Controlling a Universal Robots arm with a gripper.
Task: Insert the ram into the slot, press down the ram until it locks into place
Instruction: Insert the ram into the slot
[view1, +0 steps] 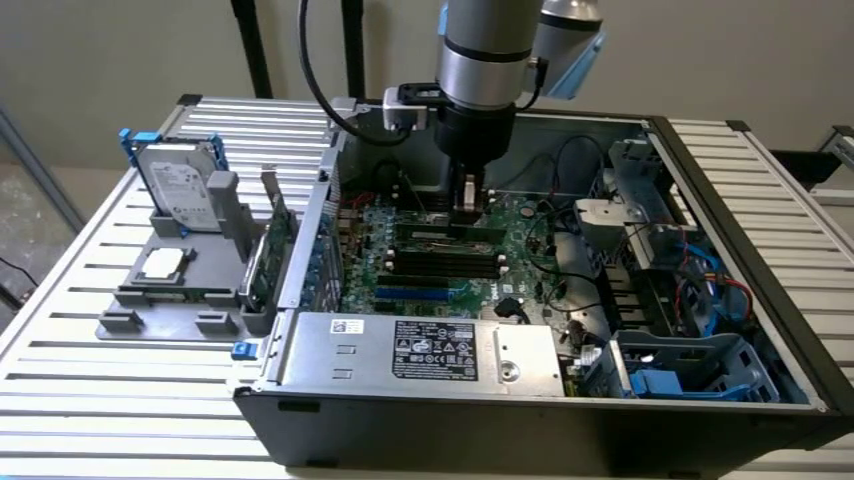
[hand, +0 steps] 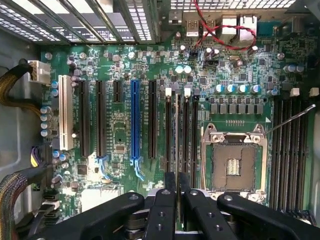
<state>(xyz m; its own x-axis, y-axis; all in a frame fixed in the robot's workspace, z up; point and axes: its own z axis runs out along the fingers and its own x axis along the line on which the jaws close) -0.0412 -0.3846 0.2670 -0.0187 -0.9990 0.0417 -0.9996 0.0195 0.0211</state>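
- the ram (hand: 176, 140) shows edge-on in the wrist view as a thin pale line. it runs lengthwise along the slot (hand: 178, 120), the second of four parallel black memory sockets between the blue slot (hand: 134, 120) and the square cpu socket (hand: 233, 165).
- the fingers (hand: 170, 187) of the gripper (hand: 176, 179) are drawn close together and pinch the ram by its thin upper edge.
- judged from this, the step in hand is the insertion: the stick is lined up with its socket. i cannot tell whether its lower edge is already down in the slot or whether the end latches have closed.
- as a judgement, what is left calls for a straight, even push down the length of the stick, kept in line with the socket. the neighbouring sockets are just beside it, and a tilted stick would likely bind rather than lock.
- in the exterior view the gripper hangs upright inside the open computer case (view1: 534, 420), low over the middle of the green motherboard (view1: 514, 225). the power supply (view1: 427, 350) lies on the near side.
- the case stands on a slatted desk (view1: 80, 300). a grey tray (view1: 147, 300) with a hard drive (view1: 180, 185) sits beside the case on the exterior view's left, well apart from the gripper.
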